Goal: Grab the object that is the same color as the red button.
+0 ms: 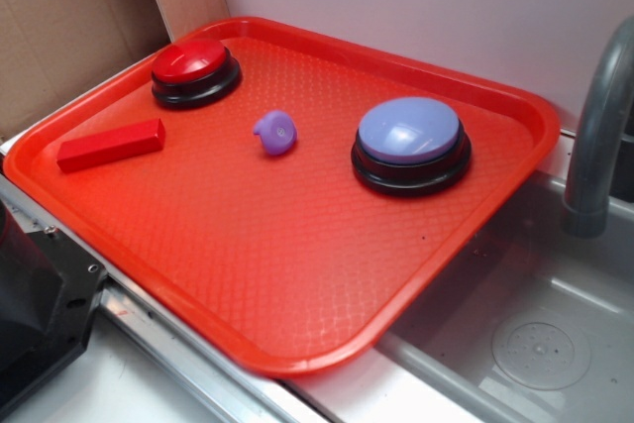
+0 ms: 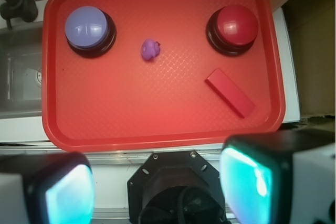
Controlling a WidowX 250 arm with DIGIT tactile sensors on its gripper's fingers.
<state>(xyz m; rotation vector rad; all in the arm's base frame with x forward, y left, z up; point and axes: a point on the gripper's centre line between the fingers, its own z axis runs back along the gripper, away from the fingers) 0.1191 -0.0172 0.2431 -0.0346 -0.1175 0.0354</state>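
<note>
A thin red block (image 1: 110,145) (image 2: 230,92) lies flat near the left end of the red tray (image 1: 297,274) (image 2: 157,124). Behind it sits the red button (image 1: 194,71) (image 2: 232,28), a glossy dome on a black base. In the wrist view my gripper (image 2: 157,190) hovers high above the tray's near edge, off the tray, its two fingers (image 2: 247,179) wide apart with nothing between them. The gripper is open and far from the block. It does not show in the exterior view.
A small purple lump (image 1: 274,133) (image 2: 150,49) lies mid-tray. A larger lavender button (image 1: 410,144) (image 2: 89,29) stands on the tray's other side. A steel sink (image 1: 515,344) and grey faucet (image 1: 599,136) border the tray. The robot's black base (image 1: 35,304) (image 2: 176,187) sits below my gripper.
</note>
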